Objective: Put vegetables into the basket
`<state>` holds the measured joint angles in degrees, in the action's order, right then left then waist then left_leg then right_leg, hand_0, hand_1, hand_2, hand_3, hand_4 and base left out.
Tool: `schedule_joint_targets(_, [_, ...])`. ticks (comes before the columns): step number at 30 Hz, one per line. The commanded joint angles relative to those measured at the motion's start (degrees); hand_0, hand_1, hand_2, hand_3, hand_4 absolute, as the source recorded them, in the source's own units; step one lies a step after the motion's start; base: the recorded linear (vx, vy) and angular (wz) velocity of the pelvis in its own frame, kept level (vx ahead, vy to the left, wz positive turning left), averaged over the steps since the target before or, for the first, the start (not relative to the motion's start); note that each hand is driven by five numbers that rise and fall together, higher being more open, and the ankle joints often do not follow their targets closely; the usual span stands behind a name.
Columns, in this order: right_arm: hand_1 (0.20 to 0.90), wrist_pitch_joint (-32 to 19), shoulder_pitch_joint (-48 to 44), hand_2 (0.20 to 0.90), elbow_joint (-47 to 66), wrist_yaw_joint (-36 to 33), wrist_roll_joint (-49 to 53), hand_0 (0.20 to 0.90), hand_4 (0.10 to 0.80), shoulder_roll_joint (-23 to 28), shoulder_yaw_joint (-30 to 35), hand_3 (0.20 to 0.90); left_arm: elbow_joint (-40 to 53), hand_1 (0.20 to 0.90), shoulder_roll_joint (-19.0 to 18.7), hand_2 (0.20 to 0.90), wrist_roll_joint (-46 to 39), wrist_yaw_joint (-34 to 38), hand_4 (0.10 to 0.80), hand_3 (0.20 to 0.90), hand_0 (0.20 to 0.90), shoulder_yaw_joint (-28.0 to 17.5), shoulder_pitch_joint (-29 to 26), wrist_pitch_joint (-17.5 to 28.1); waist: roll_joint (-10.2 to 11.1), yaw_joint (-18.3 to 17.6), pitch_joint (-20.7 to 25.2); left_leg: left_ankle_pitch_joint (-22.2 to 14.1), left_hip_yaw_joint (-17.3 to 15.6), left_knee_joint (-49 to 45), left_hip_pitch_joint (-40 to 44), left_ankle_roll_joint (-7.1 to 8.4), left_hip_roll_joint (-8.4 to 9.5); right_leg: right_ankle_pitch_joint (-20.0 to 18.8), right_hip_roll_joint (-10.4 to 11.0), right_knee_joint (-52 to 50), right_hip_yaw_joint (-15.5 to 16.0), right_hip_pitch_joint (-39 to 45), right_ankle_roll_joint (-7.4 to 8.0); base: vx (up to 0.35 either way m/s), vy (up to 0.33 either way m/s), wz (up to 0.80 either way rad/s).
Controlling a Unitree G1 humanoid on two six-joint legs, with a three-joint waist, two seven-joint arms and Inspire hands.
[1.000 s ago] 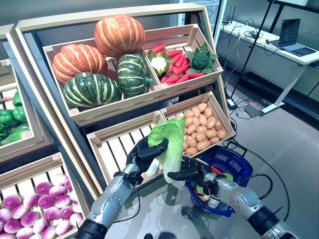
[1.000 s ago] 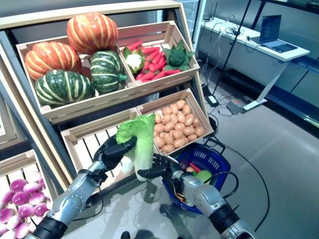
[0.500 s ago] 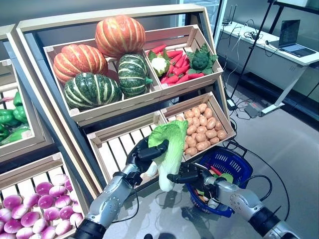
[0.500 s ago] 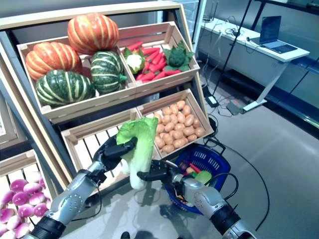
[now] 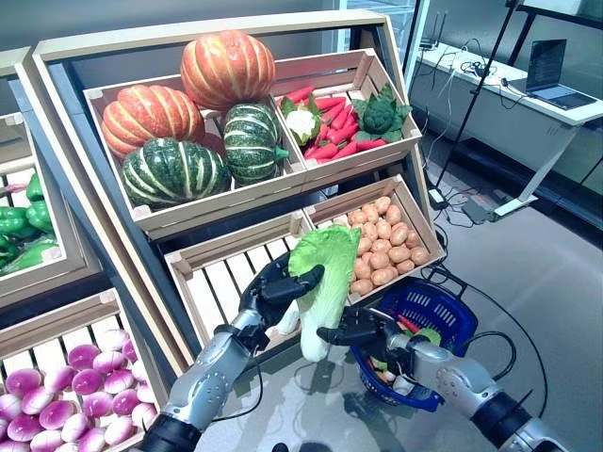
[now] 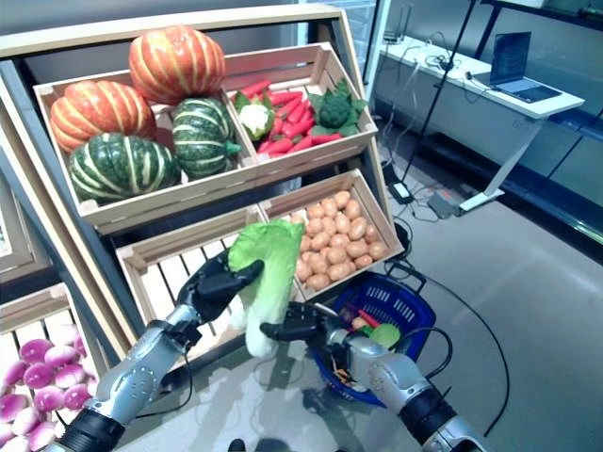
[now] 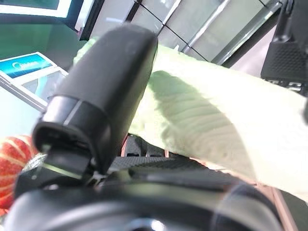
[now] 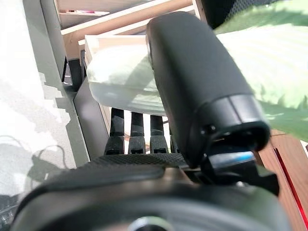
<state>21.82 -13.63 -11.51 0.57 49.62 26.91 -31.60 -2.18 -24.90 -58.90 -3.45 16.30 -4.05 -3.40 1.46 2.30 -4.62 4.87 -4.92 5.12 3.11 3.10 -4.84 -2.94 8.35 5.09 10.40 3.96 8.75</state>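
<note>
My left hand (image 5: 271, 292) is shut on a leafy green cabbage (image 5: 325, 271) with a white stalk and holds it tilted in the air in front of the stand's lower crates. Its thumb (image 7: 106, 82) lies over the leaf (image 7: 207, 120) in the left wrist view. My right hand (image 5: 363, 328) has closed on the cabbage's white lower end, with the stalk (image 8: 120, 77) between its thumb (image 8: 192, 77) and straight fingers. The blue plastic basket (image 5: 443, 306) stands on the floor just right of my right hand. It holds a green vegetable (image 5: 431, 334) and a red one (image 5: 407, 323).
The wooden stand (image 5: 217, 38) rises behind both hands. A slatted crate (image 5: 221, 275) is behind my left hand and a crate of potatoes (image 5: 382, 240) is just behind the basket. A desk with a laptop (image 5: 556, 85) stands at the far right, with grey floor (image 5: 546, 273) before it.
The cabbage has tilted, its white end swinging down and left. My right hand has shifted slightly left to that end. My left hand keeps its hold.
</note>
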Motion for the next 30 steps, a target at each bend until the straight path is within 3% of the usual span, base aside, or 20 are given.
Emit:
schedule_joint_targets(1, [0.300,-11.33,-4.57,0.300,7.80,5.28,6.22,0.300,0.400,-2.50,4.36,0.300,3.50,0.900,1.59,0.900,-2.90,-5.43,0.800,0.900,0.900,0.53,-8.36,2.53,1.18,0.16,2.90,-5.18,-0.50,-0.12,1.13,-0.61,0.82,1.34,2.50,-1.80,-1.06,0.85,-0.11,0.000,0.000,0.00])
schedule_joint_targets(13, [0.300,-17.24,2.16,0.300,14.08,5.26,5.42,0.300,0.400,0.50,15.37,0.300,4.54,0.900,1.40,0.900,-5.96,-8.55,0.800,0.900,0.900,-2.59,-5.96,-1.28,0.84,-1.32,2.50,-5.49,-1.31,-0.12,1.11,-0.58,0.41,1.45,1.83,-1.52,-1.58,0.71,0.08,-0.008,-0.004,0.00])
schedule_joint_targets(21, [0.300,-23.29,8.36,0.300,14.09,-2.71,7.44,0.300,0.400,-1.23,25.59,0.300,5.52,0.900,1.37,0.900,-5.62,-8.34,0.800,0.900,0.900,-5.96,-2.02,-1.98,0.72,-2.65,1.70,-5.42,-2.09,-0.12,0.15,-0.22,-0.29,1.48,0.40,-0.90,-2.32,-0.12,-0.23,-0.002,-0.030,-0.07])
schedule_joint_targets(30, [0.300,-31.69,7.81,0.300,6.29,-11.76,8.50,0.300,0.400,-2.72,32.26,0.300,6.76,0.900,0.72,0.900,-5.81,-7.96,0.800,0.900,0.900,-6.37,-3.12,0.19,0.08,-3.23,-2.88,-4.03,-2.65,-0.12,-3.52,-0.23,-0.67,2.59,-0.70,-4.35,-2.84,-5.08,-1.10,-0.106,-0.036,-0.05])
